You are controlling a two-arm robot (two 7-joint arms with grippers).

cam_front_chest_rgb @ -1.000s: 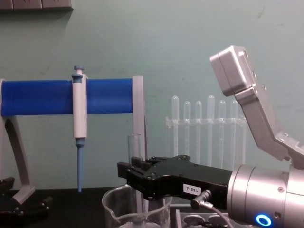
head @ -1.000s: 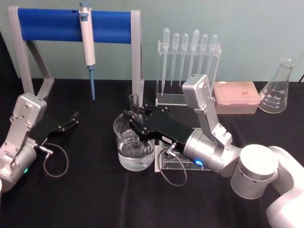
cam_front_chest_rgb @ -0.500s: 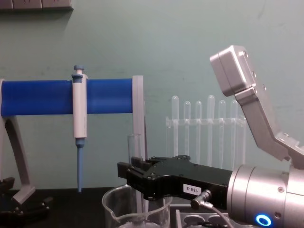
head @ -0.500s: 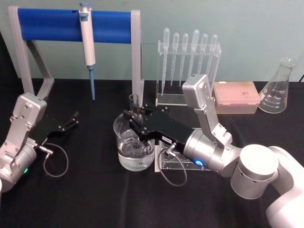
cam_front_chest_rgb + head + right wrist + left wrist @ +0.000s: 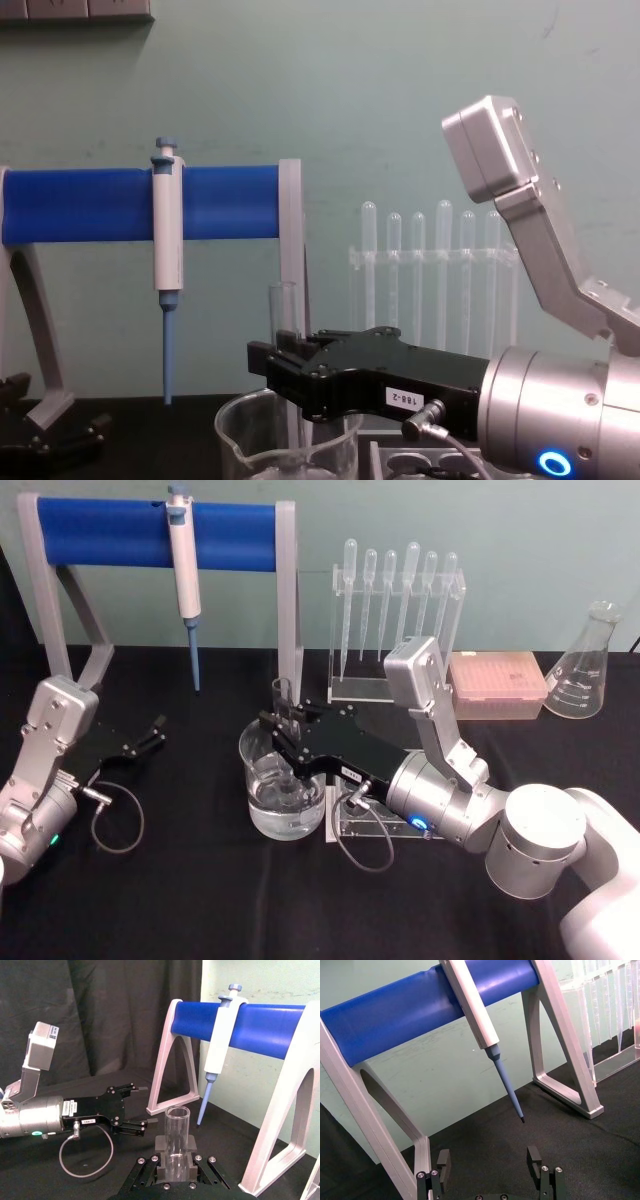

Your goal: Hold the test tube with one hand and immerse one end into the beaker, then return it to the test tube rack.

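Note:
The clear test tube stands upright with its lower end dipped into the water of the wide glass beaker at the table's middle. My right gripper, black with a white label, is shut on the tube just above the beaker's rim. From the side, the tube rises above the gripper over the beaker. In the right wrist view the tube's open top sticks up above the fingers. My left gripper is held open above the table at the left, fingers wide apart and holding nothing.
A blue-bar stand with a hanging micropipette stands at the back left. A clear rack of plastic pipettes, a pink tip box and a conical flask line the back right. A clear holed rack lies under my right arm.

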